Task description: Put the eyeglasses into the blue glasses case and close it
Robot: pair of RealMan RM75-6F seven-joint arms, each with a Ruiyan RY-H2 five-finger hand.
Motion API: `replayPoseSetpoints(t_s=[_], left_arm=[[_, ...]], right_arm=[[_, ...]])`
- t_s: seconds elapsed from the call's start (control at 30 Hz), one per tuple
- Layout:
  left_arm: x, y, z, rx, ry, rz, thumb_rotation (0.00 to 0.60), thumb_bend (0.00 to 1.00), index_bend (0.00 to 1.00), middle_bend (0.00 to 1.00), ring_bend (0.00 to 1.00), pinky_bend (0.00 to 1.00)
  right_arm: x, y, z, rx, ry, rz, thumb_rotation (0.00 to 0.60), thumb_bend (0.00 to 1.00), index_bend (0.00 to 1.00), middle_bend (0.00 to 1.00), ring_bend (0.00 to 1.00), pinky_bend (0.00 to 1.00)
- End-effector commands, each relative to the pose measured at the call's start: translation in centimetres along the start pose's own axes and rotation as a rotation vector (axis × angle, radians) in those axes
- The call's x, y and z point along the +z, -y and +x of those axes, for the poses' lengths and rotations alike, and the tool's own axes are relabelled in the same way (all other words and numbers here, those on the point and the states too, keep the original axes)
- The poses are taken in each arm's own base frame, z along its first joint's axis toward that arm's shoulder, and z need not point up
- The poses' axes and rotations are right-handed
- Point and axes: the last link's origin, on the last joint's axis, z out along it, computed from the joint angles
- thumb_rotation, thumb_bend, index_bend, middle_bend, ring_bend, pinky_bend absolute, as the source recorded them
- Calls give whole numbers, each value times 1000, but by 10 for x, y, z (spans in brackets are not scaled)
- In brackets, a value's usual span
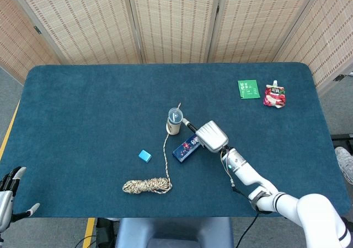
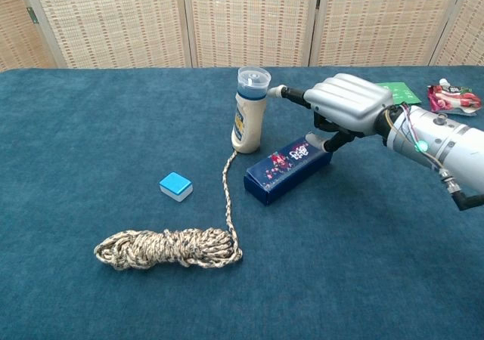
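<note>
Case lid down, right hand over its far end.

The case (image 2: 288, 169) lies shut just right of the bottle (image 2: 250, 109), the glasses not visible, presumably inside. It looks rigid, light and smooth, likely to slide if pushed; best pressed on the lid or taken across its long sides. The right hand (image 2: 344, 107) hovers at its far end, fingers spread, holding nothing, thumb near the lid. The left hand (image 1: 10, 195) sits far off, fingers apart.

Mayo bottle (image 2: 250, 111) upright at ctr, rope coil (image 2: 169, 247) lower left, small blue block (image 2: 175, 186) left of ctr, green card (image 1: 249, 89) & red pouch (image 1: 274, 95) upper right.
</note>
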Motion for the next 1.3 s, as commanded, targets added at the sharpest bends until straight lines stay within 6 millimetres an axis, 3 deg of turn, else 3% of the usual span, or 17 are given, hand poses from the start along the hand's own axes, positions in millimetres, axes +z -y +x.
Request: replayPoseSetpoints(t_s=[0.03, 0.17, 0.7, 0.8, 0.97, 1.07, 1.13, 1.2, 1.27, 1.3], left_arm=[[1, -2, -1, -1, 3, -6, 600, 195, 69, 92, 121, 232], [1, -3, -2, -1, 5, -12, 600, 195, 69, 92, 121, 232], [-2, 1, -3, 3, 14, 11, 600, 195, 69, 92, 121, 232], [-3, 2, -3, 2, 14, 15, 600, 195, 69, 92, 121, 232], [-4, 3, -3, 1, 12, 15, 600, 196, 69, 92, 121, 232], [-3, 2, -4, -1, 13, 11, 600, 195, 69, 92, 121, 232], [-3, 1, -4, -2, 11, 7, 600, 195, 69, 92, 121, 232], [-2, 1, -4, -2, 10, 5, 600, 195, 69, 92, 121, 232], [-2, 0, -4, -2, 9, 2, 600, 195, 69, 92, 121, 232], [-1, 0, -4, -3, 9, 0, 600, 195, 69, 92, 121, 232]], right_arm=[[-4, -4, 3, -35, 58, 23, 600, 358, 70, 999, 1000, 1000], [0, -5, 0, -50, 139, 17, 600, 297, 88, 982, 1000, 1000], [28, 3, -7, -111, 261, 11, 600, 292, 197, 982, 1000, 1000], [29, 4, -8, -112, 271, 13, 600, 314, 293, 984, 1000, 1000], [27, 3, -7, -104, 264, 5, 600, 424, 593, 996, 1000, 1000], [25, 2, -6, -103, 262, 2, 600, 446, 653, 996, 1000, 1000], [23, 1, -5, -102, 261, 1, 600, 438, 653, 996, 1000, 1000], [21, 0, -4, -95, 260, 0, 600, 379, 570, 996, 1000, 1000], [16, -2, -3, -77, 270, -8, 600, 203, 297, 995, 1000, 1000], [13, -3, -2, -73, 272, -12, 600, 150, 215, 993, 1000, 1000]])
